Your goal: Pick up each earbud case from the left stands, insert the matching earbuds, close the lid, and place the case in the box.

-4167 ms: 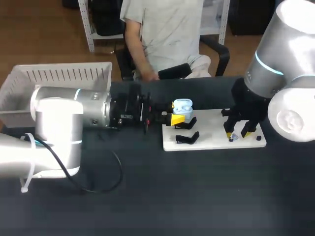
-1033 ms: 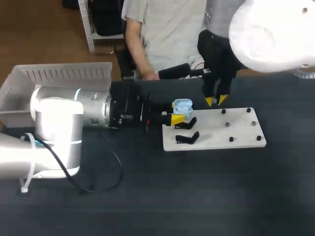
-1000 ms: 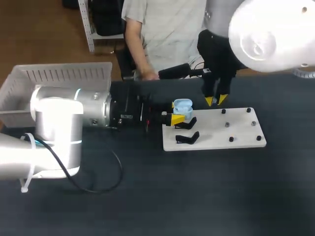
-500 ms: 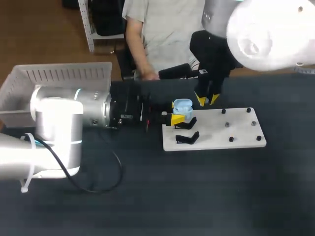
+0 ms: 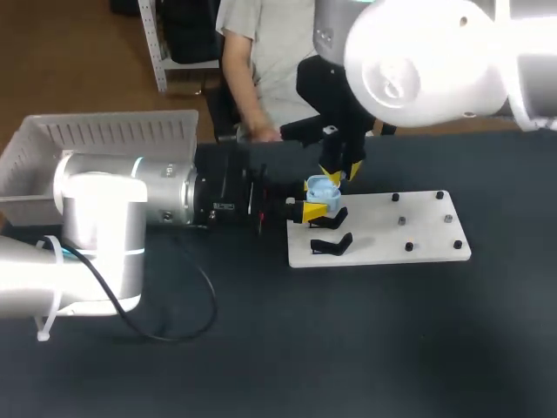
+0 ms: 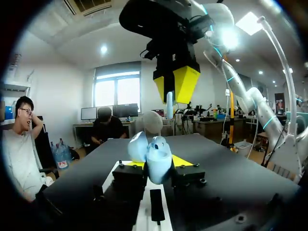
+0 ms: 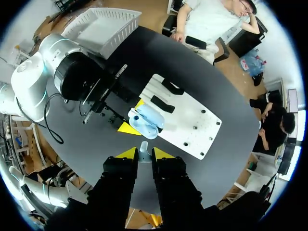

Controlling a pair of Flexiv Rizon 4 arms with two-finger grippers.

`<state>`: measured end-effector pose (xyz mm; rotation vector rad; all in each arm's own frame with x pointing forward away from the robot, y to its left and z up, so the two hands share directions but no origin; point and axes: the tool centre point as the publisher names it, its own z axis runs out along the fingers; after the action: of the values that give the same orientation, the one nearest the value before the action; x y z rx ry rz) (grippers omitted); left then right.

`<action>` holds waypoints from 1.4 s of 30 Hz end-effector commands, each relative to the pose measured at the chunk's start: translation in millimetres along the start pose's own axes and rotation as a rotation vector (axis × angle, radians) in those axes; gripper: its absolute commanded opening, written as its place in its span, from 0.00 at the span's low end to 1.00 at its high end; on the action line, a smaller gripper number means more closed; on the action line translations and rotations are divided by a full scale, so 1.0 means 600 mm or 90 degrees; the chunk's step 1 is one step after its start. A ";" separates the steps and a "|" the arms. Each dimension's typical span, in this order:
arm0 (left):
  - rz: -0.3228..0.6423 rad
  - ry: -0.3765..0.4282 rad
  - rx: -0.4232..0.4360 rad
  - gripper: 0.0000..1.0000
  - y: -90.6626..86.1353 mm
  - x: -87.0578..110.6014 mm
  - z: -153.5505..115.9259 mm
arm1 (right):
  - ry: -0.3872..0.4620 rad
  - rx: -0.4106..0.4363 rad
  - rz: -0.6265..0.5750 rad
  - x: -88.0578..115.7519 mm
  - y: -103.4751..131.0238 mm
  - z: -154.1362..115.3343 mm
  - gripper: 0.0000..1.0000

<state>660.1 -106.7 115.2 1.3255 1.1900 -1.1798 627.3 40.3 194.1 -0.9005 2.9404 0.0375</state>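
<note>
1. At the left end of the white board, the left gripper is clamped on the light-blue earbud case. The lid is open, with the yellow tips hugging both sides.
2. Right above it hangs the right gripper, pinched on a light-blue earbud. Only a short bit of the bud pokes out below its tips, aimed down at the case.
3. Biggest worry is probably alignment. If the bud comes down a little off the socket or twisted, it could catch the case's rim and pop out of that small pinch.
4. The other likely failure is pushing down too hard, which could rotate the case in the left fingers or nudge the lid toward closing.
5. Room is tight around the case. The raised lid is on one side and the left fingers sit beside it, so straight down looks like the only clean path.
6. The empty black stand sits just beside and below the case — low clearance there.
7. The small pegs are well apart from it.
8. The white basket is well off to the left.
</note>
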 end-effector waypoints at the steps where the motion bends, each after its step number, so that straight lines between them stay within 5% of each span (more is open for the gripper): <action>1: 0.000 0.001 -0.001 0.00 0.000 0.000 0.001 | 0.008 0.008 -0.013 -0.013 0.013 0.009 0.00; 42: 0.000 0.001 -0.001 0.00 0.000 0.000 0.001 | 0.017 0.036 -0.052 -0.040 0.020 0.043 0.00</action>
<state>660.1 -106.6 115.2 1.3255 1.1901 -1.1797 641.2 63.4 171.0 -1.0188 2.9084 -0.0579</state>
